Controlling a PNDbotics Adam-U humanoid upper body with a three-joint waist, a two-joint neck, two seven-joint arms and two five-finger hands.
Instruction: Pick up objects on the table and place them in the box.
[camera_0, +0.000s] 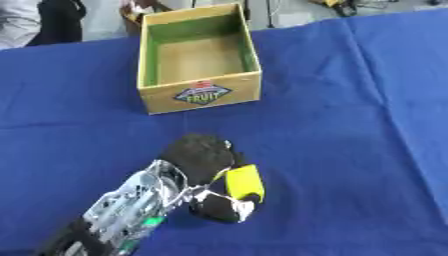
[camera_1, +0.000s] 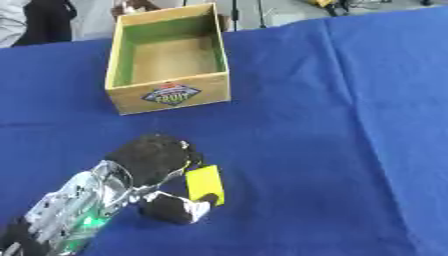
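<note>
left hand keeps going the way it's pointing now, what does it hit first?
Likely the blue cloth. The left hand, curled on a yellow object, points right and down toward the blue cloth, to the right of the box; nothing shows between them. Height is unclear.

Left robot hand (camera_0: 206, 165) grips yellow object (camera_0: 244, 182) (box (camera_0: 200, 93) beyond).

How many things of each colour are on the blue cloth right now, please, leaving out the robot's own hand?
Yellow object, held in the left hand: 1
Tan wooden box with green inner walls: 1
Total: 2
</note>
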